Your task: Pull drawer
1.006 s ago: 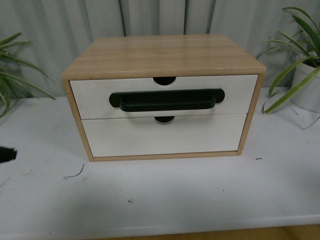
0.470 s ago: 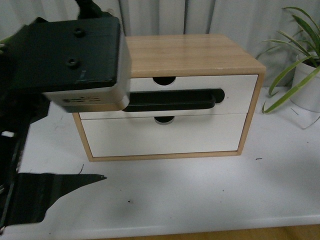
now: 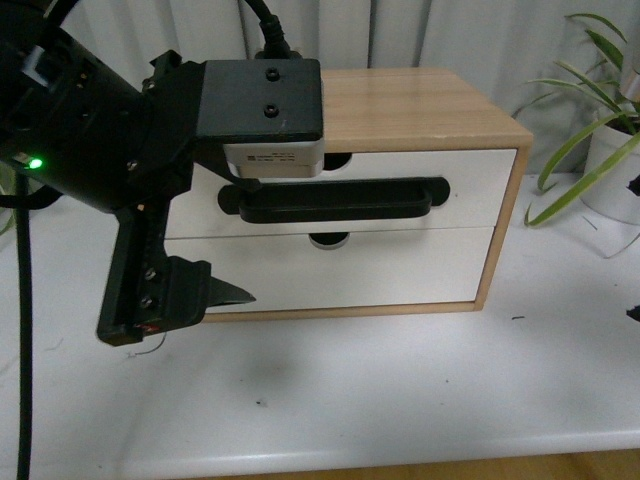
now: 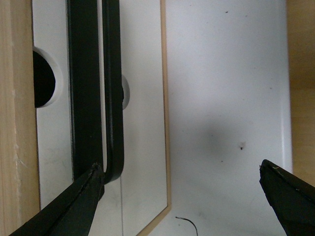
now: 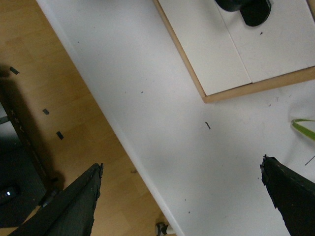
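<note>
The cabinet [image 3: 420, 105] stands on the white table [image 3: 400, 400]. The drawer [image 3: 480, 185] fills the cabinet's upper slot, its front flush with the cabinet's frame and with the plain lower drawer [image 3: 400, 275] beneath it, so it is fully in. The black handle [image 3: 340, 200] runs across the middle of the drawer front. The notch [image 3: 338, 160] in the top edge shows just above the handle, partly covered by the left arm's camera block.

The left arm hangs before the cabinet's left half and hides that end of the drawer front. The left gripper [image 4: 182, 196] is spread wide. In its wrist view one finger [image 4: 78, 206] lies at the rounded left end of the handle and overlaps it in the picture — whether it touches, I cannot tell. The other finger [image 4: 290, 191] is out over the table in front of the cabinet, well apart from the first.

The right gripper [image 5: 182, 201] is likewise spread wide, its fingers [image 5: 74, 206] far apart. It hangs near the table's front edge, off the cabinet's right front corner, with the wooden floor [image 5: 49, 73] showing beyond that edge.

A plant [image 3: 590, 110] in a white pot [image 3: 615, 175] stands to the right of the cabinet, well apart from it.
</note>
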Tool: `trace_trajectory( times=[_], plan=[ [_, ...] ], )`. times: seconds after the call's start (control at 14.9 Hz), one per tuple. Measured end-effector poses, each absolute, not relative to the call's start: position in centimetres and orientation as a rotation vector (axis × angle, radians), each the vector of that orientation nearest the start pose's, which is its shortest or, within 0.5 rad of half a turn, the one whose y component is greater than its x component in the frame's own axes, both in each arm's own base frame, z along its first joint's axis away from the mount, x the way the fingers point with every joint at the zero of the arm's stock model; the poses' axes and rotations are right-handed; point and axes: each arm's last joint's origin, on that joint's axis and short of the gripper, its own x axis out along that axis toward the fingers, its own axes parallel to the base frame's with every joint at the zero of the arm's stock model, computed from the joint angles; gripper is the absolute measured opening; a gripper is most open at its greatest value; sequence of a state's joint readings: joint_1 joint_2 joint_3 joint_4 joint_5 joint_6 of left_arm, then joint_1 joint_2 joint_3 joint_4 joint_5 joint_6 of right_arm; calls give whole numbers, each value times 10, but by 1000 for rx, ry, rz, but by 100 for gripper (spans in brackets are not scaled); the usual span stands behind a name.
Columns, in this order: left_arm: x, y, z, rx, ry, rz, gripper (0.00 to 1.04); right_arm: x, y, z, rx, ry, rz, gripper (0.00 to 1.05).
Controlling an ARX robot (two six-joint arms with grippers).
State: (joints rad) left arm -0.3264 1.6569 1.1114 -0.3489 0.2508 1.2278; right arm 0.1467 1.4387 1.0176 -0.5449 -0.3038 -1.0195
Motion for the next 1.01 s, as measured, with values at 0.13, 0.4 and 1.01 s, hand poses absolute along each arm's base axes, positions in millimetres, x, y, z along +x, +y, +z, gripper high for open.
trace_trajectory(
  times=[0.13, 0.4, 1.01],
  plan=[
    [335, -123, 205, 1145, 504, -1016, 98, 296, 60, 244, -851, 647, 898, 98],
    [356, -126, 198, 1133, 533, -996, 98, 295, 68, 244, -849, 627, 942, 98],
    [377, -118, 191, 1223, 600, -986, 98, 310, 76, 241, -857, 636, 1018, 98]
  ],
)
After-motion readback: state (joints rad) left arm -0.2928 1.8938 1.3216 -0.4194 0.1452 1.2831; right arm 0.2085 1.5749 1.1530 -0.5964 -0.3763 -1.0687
